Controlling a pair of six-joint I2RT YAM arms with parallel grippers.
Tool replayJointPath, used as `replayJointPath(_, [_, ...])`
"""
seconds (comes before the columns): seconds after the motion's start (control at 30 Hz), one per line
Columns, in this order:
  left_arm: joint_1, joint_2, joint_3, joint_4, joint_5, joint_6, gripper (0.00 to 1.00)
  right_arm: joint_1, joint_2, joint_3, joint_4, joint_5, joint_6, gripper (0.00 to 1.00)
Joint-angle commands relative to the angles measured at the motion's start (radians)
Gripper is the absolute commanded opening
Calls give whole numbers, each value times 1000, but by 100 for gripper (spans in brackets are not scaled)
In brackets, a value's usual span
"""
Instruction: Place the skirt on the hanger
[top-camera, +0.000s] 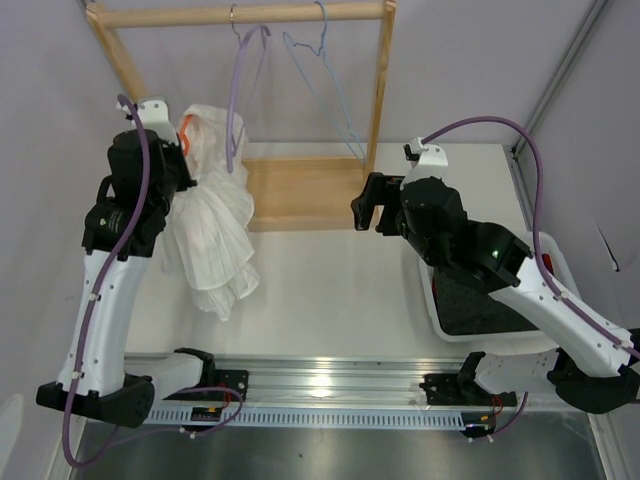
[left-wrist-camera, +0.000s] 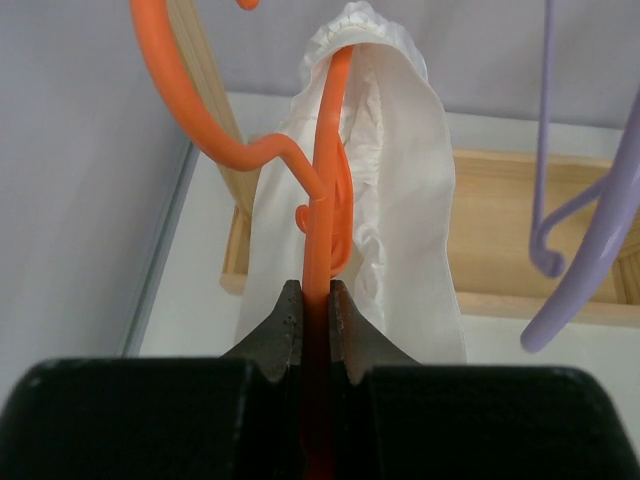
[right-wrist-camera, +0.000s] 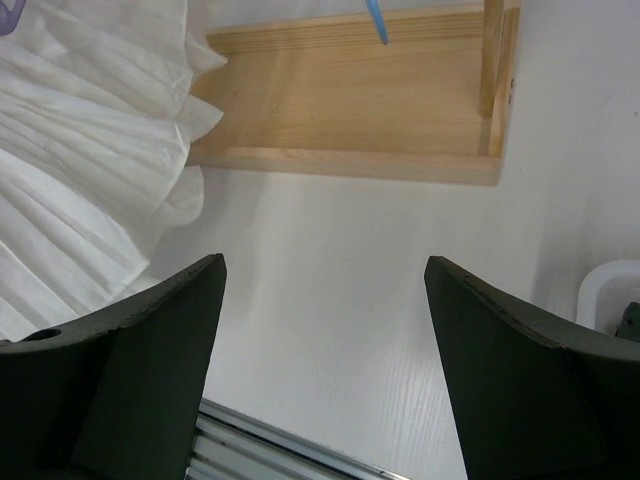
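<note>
Just left of the wooden rack (top-camera: 300, 195), the left gripper (left-wrist-camera: 315, 300) pinches the orange hanger (left-wrist-camera: 320, 250) with the white skirt (left-wrist-camera: 405, 200) draped over it, while the right gripper (right-wrist-camera: 325, 275) hangs spread wide in front of the rack's base.

Bare table (top-camera: 330, 290) lies open between the hanging skirt (top-camera: 215, 230) and white bin (top-camera: 436, 318); the rack base (top-camera: 300, 192) blocks behind.

Skirt on a raised arm, upper left of the frame
The white skirt (top-camera: 212, 235) hangs in folds beside the left arm (top-camera: 130, 200); a bit of orange hanger (top-camera: 186, 130) shows at its top; the wooden rack (top-camera: 300, 190), top centre, carries a purple hanger (top-camera: 240, 90) and a blue hanger (top-camera: 330, 95); the right gripper (top-camera: 363, 205) hovers by its base, jaws apart; a white tub (top-camera: 437, 315) sits lower right.
</note>
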Motion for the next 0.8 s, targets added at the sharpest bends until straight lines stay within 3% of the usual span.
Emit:
replayJointPath(0.0, [39,26,90,168,79,97,0,-18,-14,-3,37,-48,-43,87])
replayJointPath(0.2, [88,95,157,258,140,134,0,-57,-9,-22,98,-106,-66,86])
replayJointPath(0.4, [91,83,110,425,163,201,0,-90,-15,-65,151,-163,-71,86])
replayJointPath(0.77, [106,135,145,518,229,237,0,-158,-3,-103,224,-264,-76,86])
